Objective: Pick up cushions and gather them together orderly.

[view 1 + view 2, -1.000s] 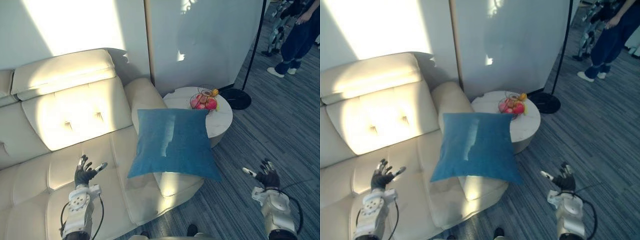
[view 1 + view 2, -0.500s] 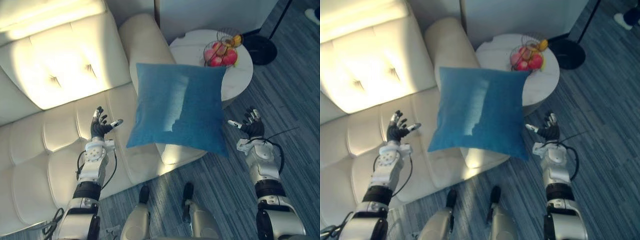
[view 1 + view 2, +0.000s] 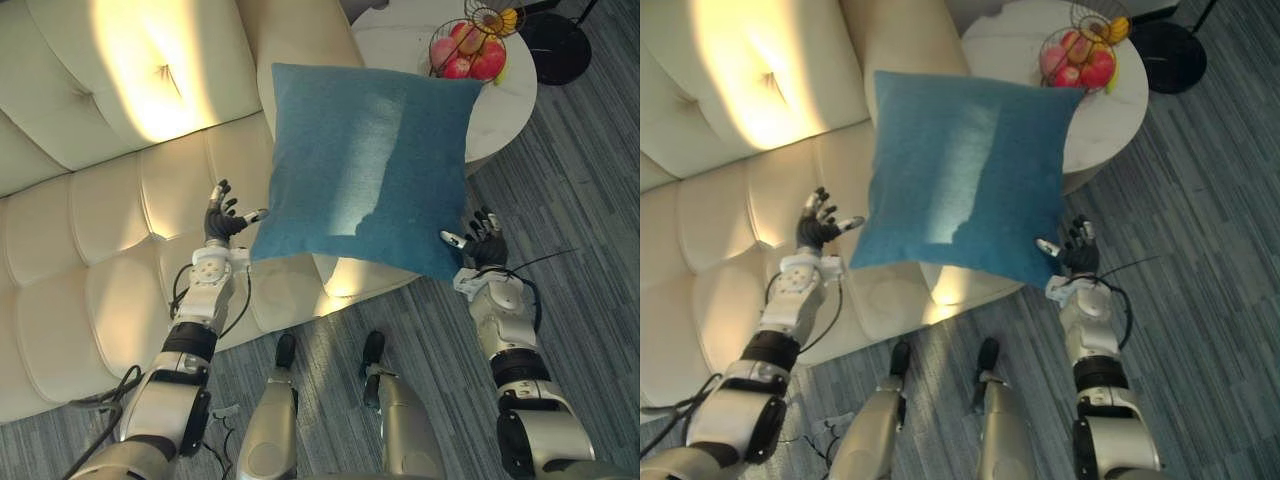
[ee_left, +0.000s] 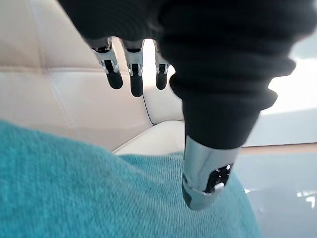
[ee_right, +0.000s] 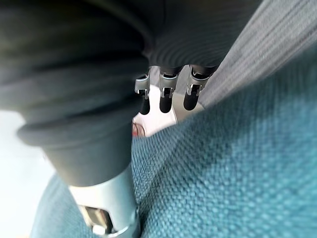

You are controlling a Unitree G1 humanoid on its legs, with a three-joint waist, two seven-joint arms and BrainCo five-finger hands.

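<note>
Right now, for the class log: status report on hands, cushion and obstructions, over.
Left hand open, right hand open, flanking lower corners. Blue cushion propped on sofa, not gripped. Round table with fruit basket just behind.

**Room around the blue cushion**

You have open sofa seat left of the cushion and open floor right of it. Behind it, the round table and its fruit basket block the way.

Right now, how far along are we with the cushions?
Nothing looks gathered yet: the blue cushion lies across the cream sofa armrest. In hand: left hand and right hand, both open, flank its lower corners without gripping. Left: grasp it, lift it, place it neatly.
</note>
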